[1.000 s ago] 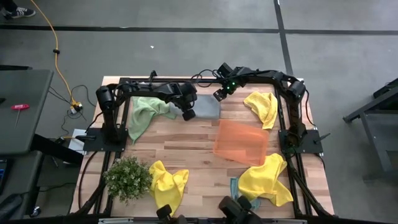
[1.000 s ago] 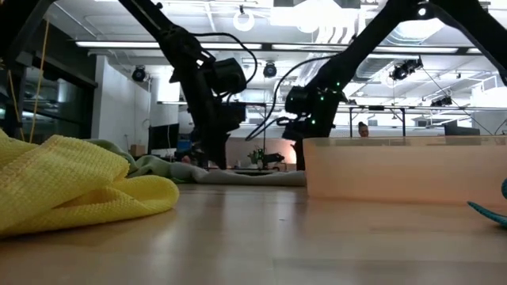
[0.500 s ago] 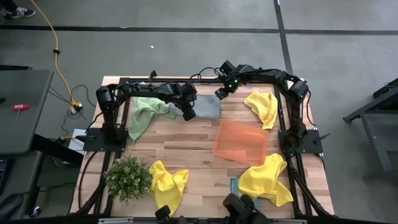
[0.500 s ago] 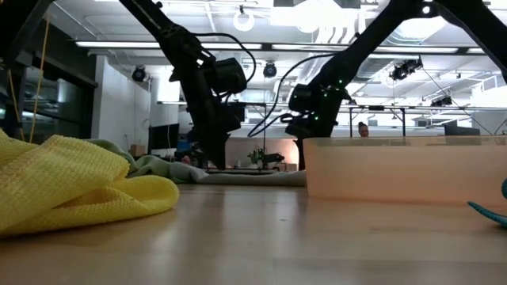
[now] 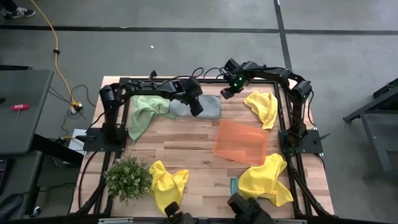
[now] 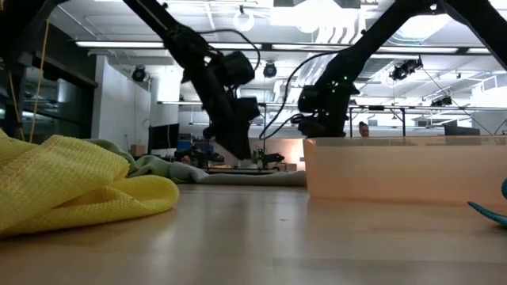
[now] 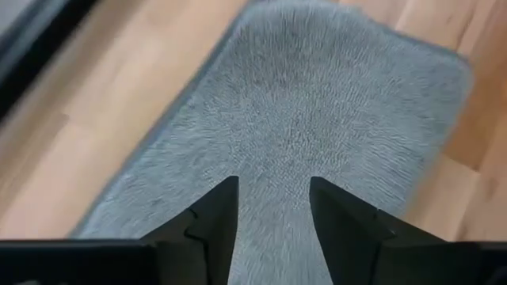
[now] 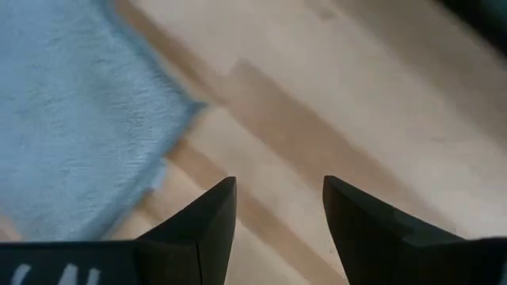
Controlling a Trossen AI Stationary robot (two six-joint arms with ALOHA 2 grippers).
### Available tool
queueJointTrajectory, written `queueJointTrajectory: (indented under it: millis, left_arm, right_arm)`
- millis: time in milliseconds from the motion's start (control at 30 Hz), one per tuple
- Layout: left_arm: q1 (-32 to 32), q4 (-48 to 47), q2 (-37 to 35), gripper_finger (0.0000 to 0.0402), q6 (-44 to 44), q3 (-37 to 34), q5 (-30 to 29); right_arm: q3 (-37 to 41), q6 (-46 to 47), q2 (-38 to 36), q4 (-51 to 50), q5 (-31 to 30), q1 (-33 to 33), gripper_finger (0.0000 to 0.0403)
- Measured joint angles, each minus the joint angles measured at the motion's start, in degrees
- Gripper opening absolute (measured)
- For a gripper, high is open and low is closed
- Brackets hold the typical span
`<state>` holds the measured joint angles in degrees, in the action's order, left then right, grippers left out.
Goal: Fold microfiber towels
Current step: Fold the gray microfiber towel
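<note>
Towel, grey-blue (image 5: 208, 106), flat at desk (image 5: 186, 146) far edge; left gripper (image 7: 272, 207) above it, fingers apart, nothing held. Right gripper (image 8: 277, 207) beside towel, apart, empty. Likely fold just laid.

My left claw (image 7: 272, 210) is black, its fingers parted over a grey-blue fuzzy towel (image 5: 210, 106). My right claw (image 8: 277, 210) is black too, over pale wood planks. Table (image 5: 180, 146): light wood, striped butcher-block grain. Pale green towel (image 5: 144, 112) beside the grey one. Three bright yellow towels (image 5: 263, 106), (image 5: 266, 180), (image 5: 168, 183). Teal cloth edge (image 5: 234, 185) under one yellow. Orange see-through tray (image 5: 240, 141). Green leafy plant (image 5: 128, 178). Black frame (image 5: 121, 121) and arms.
</note>
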<state>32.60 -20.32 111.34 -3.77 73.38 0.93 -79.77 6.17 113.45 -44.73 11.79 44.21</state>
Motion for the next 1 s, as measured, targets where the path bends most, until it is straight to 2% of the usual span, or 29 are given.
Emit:
queueJointTrajectory:
  millis: [167,533,733,1000]
  left_arm:
    - [-1.5,-0.7,3.8,0.0134,-0.9,-0.2,0.9]
    - [-3.7,-0.3,6.1,0.0073,-1.8,0.1,-4.3]
    - [-3.5,-0.4,6.1,0.0057,-1.6,0.1,-4.1]
    - [-3.5,-0.4,6.2,0.0056,-1.6,0.0,-4.2]
  right_arm:
    - [0.0,1.5,2.3,1.7,0.7,-3.0,0.0181]
    - [0.0,7.9,4.0,8.8,-2.5,-10.2,0.0181]
    - [0.0,10.1,3.6,15.1,5.6,-13.1,0.0181]
    - [0.0,9.5,3.0,17.9,8.8,-15.4,0.0181]
